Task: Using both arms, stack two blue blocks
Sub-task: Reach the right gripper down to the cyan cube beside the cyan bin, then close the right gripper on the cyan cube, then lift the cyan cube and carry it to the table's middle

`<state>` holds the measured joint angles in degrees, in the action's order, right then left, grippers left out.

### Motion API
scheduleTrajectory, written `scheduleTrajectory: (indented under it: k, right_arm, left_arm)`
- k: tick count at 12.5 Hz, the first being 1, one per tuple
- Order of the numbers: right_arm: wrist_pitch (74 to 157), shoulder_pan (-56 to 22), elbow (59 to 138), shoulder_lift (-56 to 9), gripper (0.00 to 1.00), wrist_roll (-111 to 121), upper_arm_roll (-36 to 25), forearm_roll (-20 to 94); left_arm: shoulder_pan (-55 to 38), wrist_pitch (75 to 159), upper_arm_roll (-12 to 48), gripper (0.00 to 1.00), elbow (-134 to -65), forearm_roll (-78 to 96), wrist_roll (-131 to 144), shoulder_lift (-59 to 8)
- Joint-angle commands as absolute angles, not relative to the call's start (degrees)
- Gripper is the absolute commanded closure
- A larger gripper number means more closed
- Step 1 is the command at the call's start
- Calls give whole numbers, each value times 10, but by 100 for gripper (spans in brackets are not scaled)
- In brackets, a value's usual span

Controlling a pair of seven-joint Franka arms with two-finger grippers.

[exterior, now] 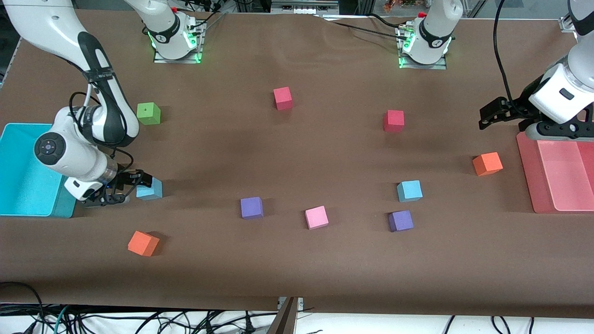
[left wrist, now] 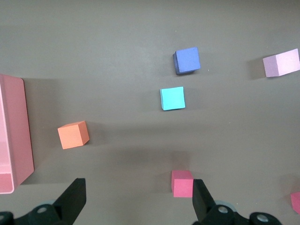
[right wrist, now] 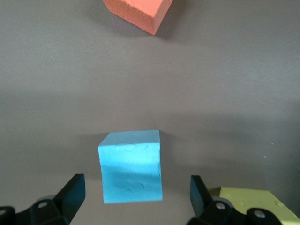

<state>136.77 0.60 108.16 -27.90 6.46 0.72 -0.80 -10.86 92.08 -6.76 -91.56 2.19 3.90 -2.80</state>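
Front view: right gripper [exterior: 121, 188] low at blue block [exterior: 150, 189] beside cyan bin [exterior: 28, 171]; second blue block [exterior: 409, 190] near purple cube [exterior: 400, 221].
Left wrist view: left gripper [left wrist: 138, 199] fingers spread wide, empty — above table near pink tray [left wrist: 14, 140].
Right wrist view: fingers [right wrist: 72, 193] apart, block below, not touching.

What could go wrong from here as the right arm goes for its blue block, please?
The right gripper is open above the blue block near the cyan bin; the block is not yet between its fingers, so closing now would not grip it. The left gripper is open and waits near the pink tray, away from the other blue block.
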Motion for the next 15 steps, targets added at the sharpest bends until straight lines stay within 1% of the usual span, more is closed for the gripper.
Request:
scheduleTrajectory:
  k: [1, 5, 6, 7, 8, 9, 10, 11, 13, 15]
  right_arm:
    - [1421, 6, 1111, -283, 1, 66, 10, -7]
    - [1467, 6, 1135, -307, 2, 66, 10, -7]
    - [1482, 6, 1136, -308, 14, 66, 10, -7]
    - [1485, 6, 1137, -309, 40, 67, 10, -7]
    - [1484, 6, 1137, -308, 57, 68, 10, -7]
    - [1482, 6, 1135, -303, 66, 68, 12, -7]
    - [1481, 6, 1131, -297, 70, 68, 21, -7]
    - [1469, 6, 1131, -280, 70, 68, 23, -7]
    - [1399, 6, 1122, -244, 70, 54, 42, -6]
    - [1297, -13, 1101, -214, 70, 10, 56, -6]
  left_arm:
    - [-109, 925, -69, 0, -927, 13, 25, -23]
    - [-109, 925, -70, 0, -926, 14, 25, -24]
    - [-109, 925, -70, 0, -925, 14, 25, -24]
    - [-110, 925, -70, 0, -925, 13, 25, -24]
    - [-110, 925, -70, 0, -925, 13, 25, -25]
    - [-110, 924, -69, 0, -925, 14, 26, -25]
    - [-110, 924, -70, 0, -925, 14, 26, -25]
    - [-111, 924, -70, 0, -925, 14, 26, -25]
    - [-112, 923, -70, 0, -925, 14, 26, -25]
    - [-112, 923, -71, 0, -924, 14, 26, -25]
